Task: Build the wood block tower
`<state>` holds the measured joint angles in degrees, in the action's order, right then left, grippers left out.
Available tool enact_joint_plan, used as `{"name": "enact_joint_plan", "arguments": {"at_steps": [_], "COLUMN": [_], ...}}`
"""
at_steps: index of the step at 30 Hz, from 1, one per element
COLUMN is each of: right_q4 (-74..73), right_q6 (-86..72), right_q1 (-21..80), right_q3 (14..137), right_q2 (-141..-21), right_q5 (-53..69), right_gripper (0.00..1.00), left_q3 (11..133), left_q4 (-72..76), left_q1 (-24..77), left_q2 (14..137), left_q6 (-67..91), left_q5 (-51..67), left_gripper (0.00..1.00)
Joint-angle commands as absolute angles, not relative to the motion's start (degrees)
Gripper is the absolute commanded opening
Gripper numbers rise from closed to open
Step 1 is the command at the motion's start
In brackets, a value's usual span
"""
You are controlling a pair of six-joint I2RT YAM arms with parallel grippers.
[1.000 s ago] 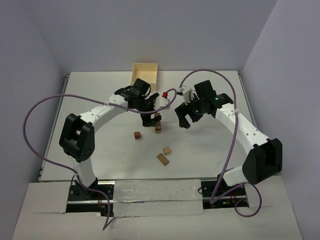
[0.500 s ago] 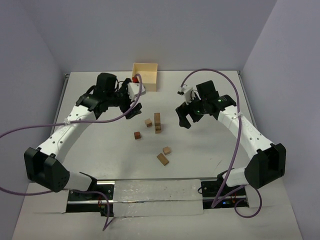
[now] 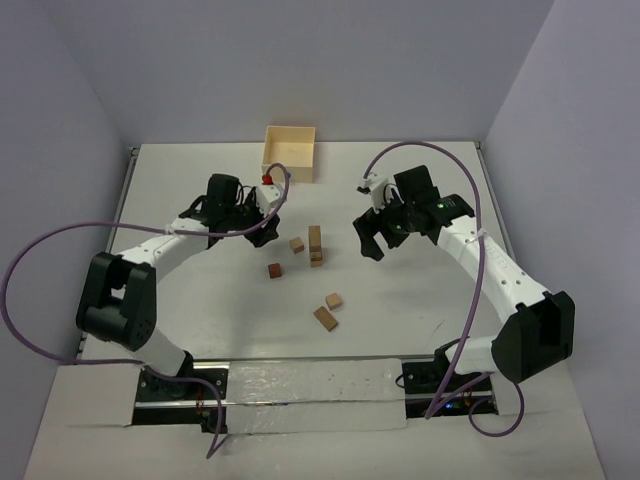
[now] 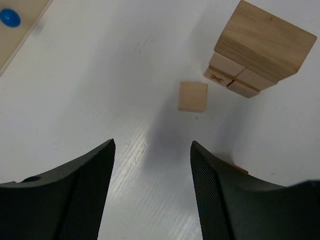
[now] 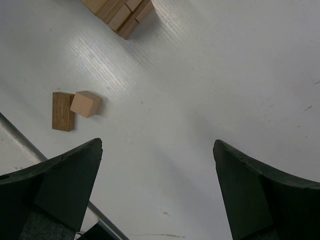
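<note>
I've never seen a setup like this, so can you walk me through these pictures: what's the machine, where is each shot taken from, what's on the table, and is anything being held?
These are two white robot arms bolted to the near edge of a table, each ending in a two-finger gripper. The wide picture looks down from above and behind them; the other two come from a camera on each wrist. On the table stand a short tower of wooden blocks, four loose blocks near it, and a pale box at the far edge. The left gripper and the right gripper are both open and hold nothing.
</note>
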<state>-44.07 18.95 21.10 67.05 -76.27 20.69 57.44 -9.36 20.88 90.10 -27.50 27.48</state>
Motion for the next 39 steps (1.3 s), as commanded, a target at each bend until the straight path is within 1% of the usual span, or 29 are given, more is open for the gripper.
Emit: {"name": "enact_joint_plan", "arguments": {"at_steps": [1,8,16,22,32,39], "right_q4": [-42.56,-42.89,-42.89,-42.98,-43.07,-43.0], "right_q6": [18.57,18.9,18.81,18.98,19.34,19.51], "right_q1": [20.72,20.58,20.57,20.48,20.39,20.28], "right_q3": [67.2,67.75,68.11,68.03,68.03,68.14], "right_q2": [-76.22,-77.52,-78.61,-78.47,-78.66,-78.73], "right_q5": [19.4,19.35,19.78,19.6,19.69,19.75], "right_gripper": [0.99,0.99,1.0,1.0,1.0,1.0], "left_q3": [60.16,61.81,63.46,66.42,69.35,69.81], "left_q4": [-3.52,-4.76,-6.27,-9.43,-13.36,-14.06], "left_q1": [21.01,21.01,22.76,25.62,27.47,27.51], "left_q2": [94.74,99.56,100.89,103.76,106.52,107.62], "left_q6": [-30.48,-34.4,-35.55,-36.7,-38.58,-39.13], "left_q5": [32.93,41.09,39.64,36.08,33.22,31.39], "left_gripper": [0.68,0.73,0.79,0.79,0.79,0.76]}}
